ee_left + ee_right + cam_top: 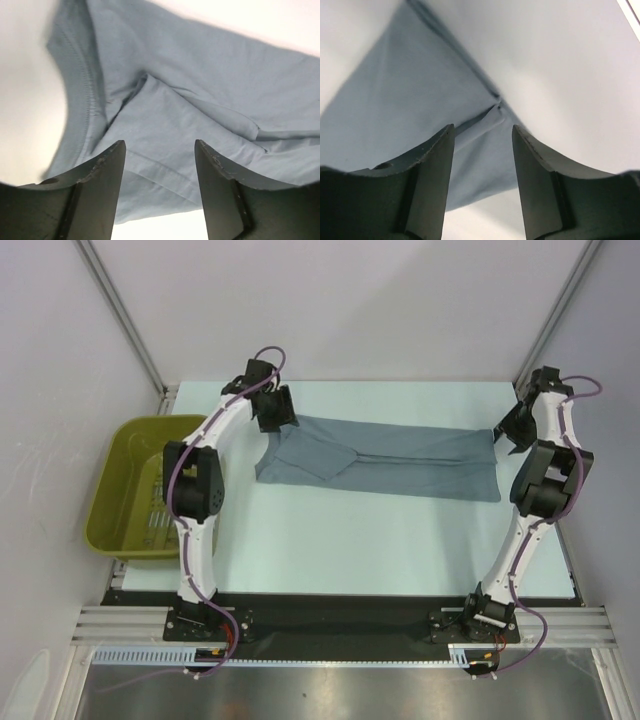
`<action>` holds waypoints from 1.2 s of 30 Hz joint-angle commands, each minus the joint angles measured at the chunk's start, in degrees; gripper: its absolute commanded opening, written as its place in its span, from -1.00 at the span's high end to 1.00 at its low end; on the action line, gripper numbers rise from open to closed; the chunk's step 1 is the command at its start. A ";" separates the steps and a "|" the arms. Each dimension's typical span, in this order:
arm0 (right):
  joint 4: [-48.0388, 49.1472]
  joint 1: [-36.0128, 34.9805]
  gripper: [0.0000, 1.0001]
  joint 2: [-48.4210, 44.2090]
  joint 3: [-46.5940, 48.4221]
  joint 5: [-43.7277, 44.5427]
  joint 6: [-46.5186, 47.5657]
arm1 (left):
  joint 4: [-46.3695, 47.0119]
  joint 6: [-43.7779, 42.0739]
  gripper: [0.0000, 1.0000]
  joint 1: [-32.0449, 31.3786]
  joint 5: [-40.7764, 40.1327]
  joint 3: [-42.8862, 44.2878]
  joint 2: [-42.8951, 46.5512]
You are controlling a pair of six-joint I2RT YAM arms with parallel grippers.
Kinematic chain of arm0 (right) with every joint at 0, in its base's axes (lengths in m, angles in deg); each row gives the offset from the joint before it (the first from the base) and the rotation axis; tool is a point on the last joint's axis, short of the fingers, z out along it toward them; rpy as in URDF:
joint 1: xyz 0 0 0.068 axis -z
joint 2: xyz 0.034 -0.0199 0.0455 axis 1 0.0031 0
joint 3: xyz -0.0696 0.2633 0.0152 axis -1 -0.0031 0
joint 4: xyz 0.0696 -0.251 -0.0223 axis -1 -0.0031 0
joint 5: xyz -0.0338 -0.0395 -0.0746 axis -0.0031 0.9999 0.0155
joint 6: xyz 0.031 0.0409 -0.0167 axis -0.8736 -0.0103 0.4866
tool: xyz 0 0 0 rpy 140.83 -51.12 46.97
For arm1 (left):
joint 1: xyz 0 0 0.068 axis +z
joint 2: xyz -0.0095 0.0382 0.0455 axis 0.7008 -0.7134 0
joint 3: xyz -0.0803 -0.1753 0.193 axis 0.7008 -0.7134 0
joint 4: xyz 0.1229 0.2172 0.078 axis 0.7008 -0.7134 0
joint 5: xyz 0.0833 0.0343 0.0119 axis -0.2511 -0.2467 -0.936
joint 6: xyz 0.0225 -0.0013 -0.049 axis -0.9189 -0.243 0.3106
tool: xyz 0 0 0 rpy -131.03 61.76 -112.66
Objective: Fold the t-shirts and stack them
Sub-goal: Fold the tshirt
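Observation:
One slate blue-grey t-shirt [390, 460] lies flat across the back of the table as a long band folded lengthwise, collar end to the left. My left gripper [275, 412] hovers over that left end with its jaws open. In the left wrist view the t-shirt [200, 75] shows its collar seam and a folded sleeve beyond the open left gripper [160, 142], which holds nothing. My right gripper [512, 428] stands at the shirt's right end. In the right wrist view the hem corner of the t-shirt [405, 100] lies under the open right gripper [483, 126].
An olive basket [120, 460] stands on the table's left end, beside the left arm. Metal frame posts rise at both back corners. The pale table [360, 540] is bounded by a black strip at the near edge.

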 commanded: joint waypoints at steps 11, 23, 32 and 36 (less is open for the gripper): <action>6.67 -18.17 0.07 -14.38 -18.58 -3.98 -0.79 | 8.68 -1.50 0.17 -4.01 9.65 -20.18 18.48; 17.39 -39.72 0.02 -4.12 -16.59 -4.42 -15.56 | 11.94 -0.71 0.21 -5.16 16.78 -24.41 11.64; 15.29 -41.48 0.01 2.84 -5.70 1.46 -15.13 | 10.36 -2.55 0.24 -5.25 17.22 -22.38 9.70; 15.38 -41.04 0.01 5.82 -0.78 3.05 -13.10 | 10.97 -2.64 0.25 -5.34 17.30 -24.75 10.66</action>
